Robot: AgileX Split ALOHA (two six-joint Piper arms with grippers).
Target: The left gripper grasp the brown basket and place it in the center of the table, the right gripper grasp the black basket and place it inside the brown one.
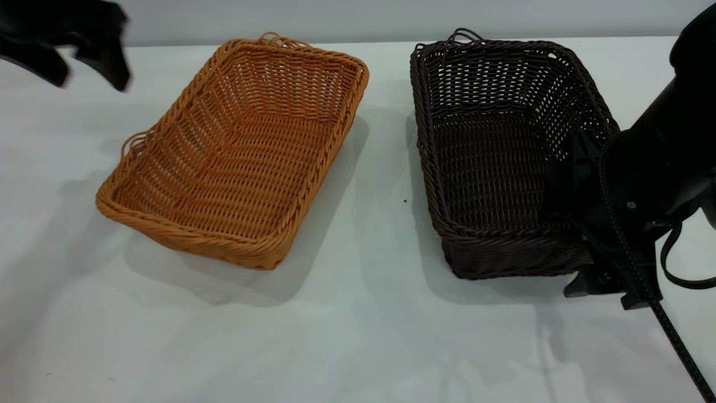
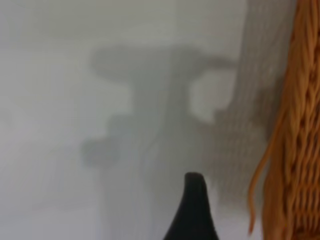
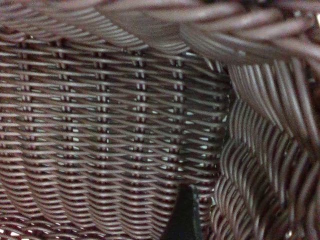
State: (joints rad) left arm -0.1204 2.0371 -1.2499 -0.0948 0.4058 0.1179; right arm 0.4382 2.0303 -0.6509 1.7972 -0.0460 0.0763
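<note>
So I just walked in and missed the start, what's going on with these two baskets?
The right claw is at the black basket, one finger inside its right wall and one outside. The brown basket sits beside it on the table, apart and untouched. The left claw hangs open, off to that basket's far left.

wall (image 1: 335, 19): plain pale grey, far side, runs left to right | dark speck (image 1: 404, 200): tiny, mid-scene, just right of centre, too small to identify | soft grey shadow (image 1: 224, 282): near-left of centre
</note>
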